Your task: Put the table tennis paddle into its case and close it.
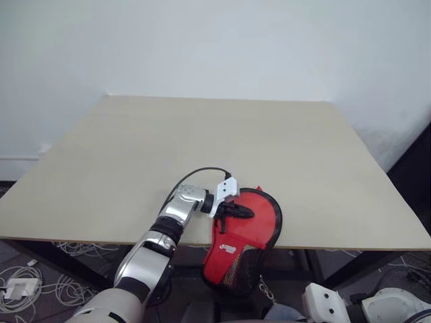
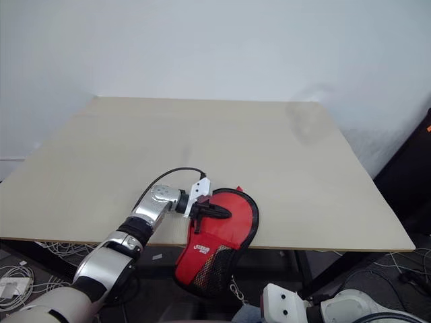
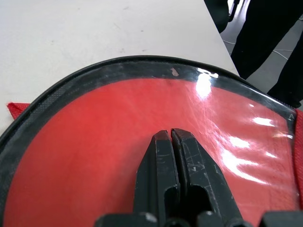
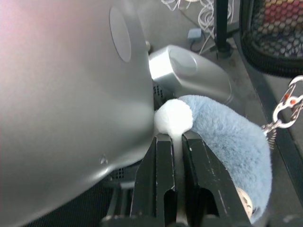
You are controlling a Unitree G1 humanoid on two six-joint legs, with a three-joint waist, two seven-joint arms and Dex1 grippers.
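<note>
Left tool (image 3: 170,135) shut atop case (image 1: 259,219)

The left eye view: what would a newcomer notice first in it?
First the red case, lying at the table's near edge with its mesh end hanging over it. Next the left pincer, shut, its tip over the case's red face. In the right wrist view, the right pincer is shut on a fluffy blue-grey charm beside the table.

Bright, even, diffuse lighting; soft shadows only. White glare streaks across glossy case (image 3: 222,142) surface in left wrist view. Smudge blurred bench (image 2: 306,124) far corner in right eye view. Near grey surface defocused, pinkish flare at corner, right wrist view.
</note>
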